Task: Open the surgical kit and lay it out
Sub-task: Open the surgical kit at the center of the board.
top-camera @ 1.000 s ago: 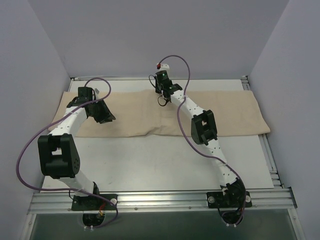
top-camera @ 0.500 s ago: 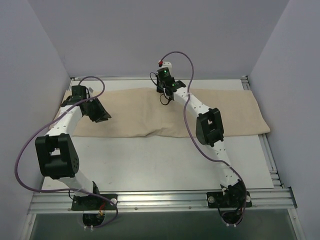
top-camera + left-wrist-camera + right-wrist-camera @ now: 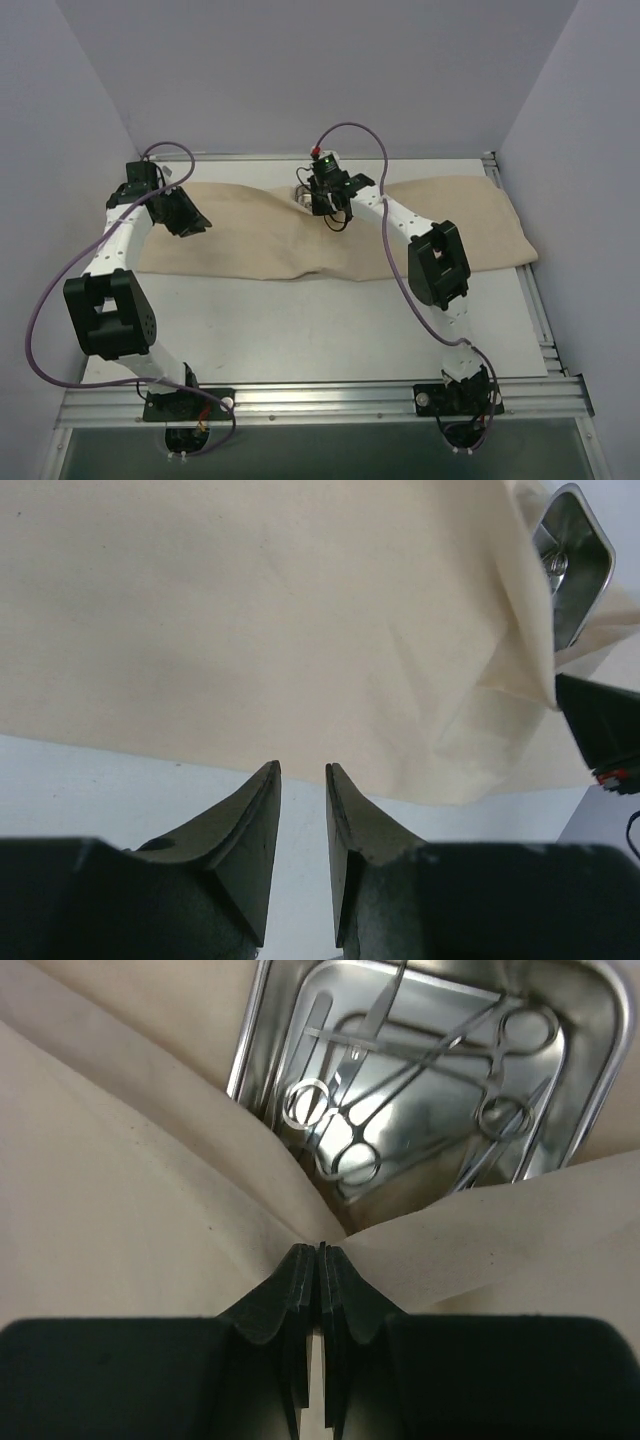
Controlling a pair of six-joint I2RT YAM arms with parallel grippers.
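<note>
Right wrist view: soft beige cloth wrap [image 3: 120,1160] is pinched by the shut right tool [image 3: 318,1250], shiny rectangular steel tray [image 3: 247,1050] with thin ring-handled forceps [image 3: 440,1055] is seen just beyond; left tool [image 3: 303,770] is seen slightly parted, empty.

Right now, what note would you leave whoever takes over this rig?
Left gripper: open, empty, by the cloth's left end.
Right gripper: shut on a cloth fold beside the tray.
Tray: partly uncovered near the cloth's far edge, forceps inside.
Done: cloth partly opened.
Left: spread the cloth flat, lay out tray and forceps.
</note>
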